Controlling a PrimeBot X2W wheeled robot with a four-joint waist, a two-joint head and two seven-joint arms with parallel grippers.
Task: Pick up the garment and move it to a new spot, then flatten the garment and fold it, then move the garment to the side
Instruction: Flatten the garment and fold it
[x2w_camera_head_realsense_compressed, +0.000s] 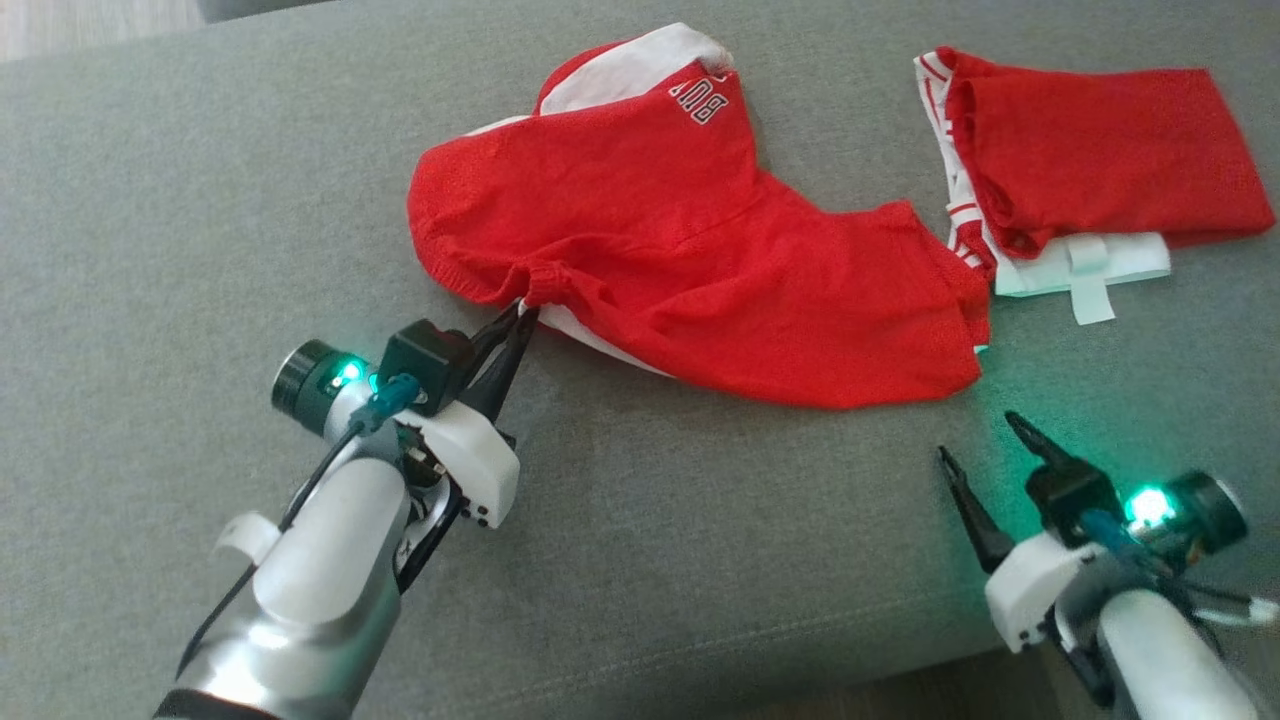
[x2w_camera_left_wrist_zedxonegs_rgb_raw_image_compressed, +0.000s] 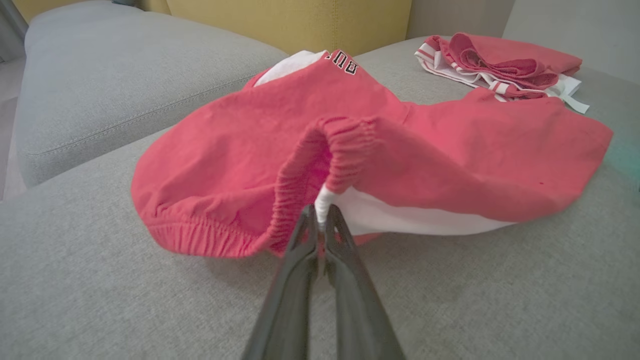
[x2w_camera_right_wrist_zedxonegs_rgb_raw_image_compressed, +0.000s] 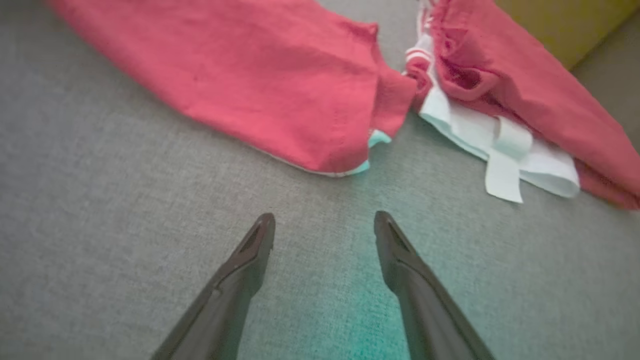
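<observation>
Home living room, seen from a sofa
Grey woven sofa seat (x2w_camera_head_realsense_compressed: 200, 200) with stitched cushion seams, yellow upholstered back (x2w_camera_left_wrist_zedxonegs_rgb_raw_image_compressed: 300, 20) behind, pale floor (x2w_camera_head_realsense_compressed: 80, 25) beside it; a red garment (x2w_camera_head_realsense_compressed: 650, 220) and a folded red garment (x2w_camera_head_realsense_compressed: 1100, 150) lie on it

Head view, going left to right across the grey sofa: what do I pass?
The left tool, shut on the waistband edge → crumpled red garment → folded red-and-white garment. The open right tool sits below the folded one's left edge, so it is left out of the order.
</observation>
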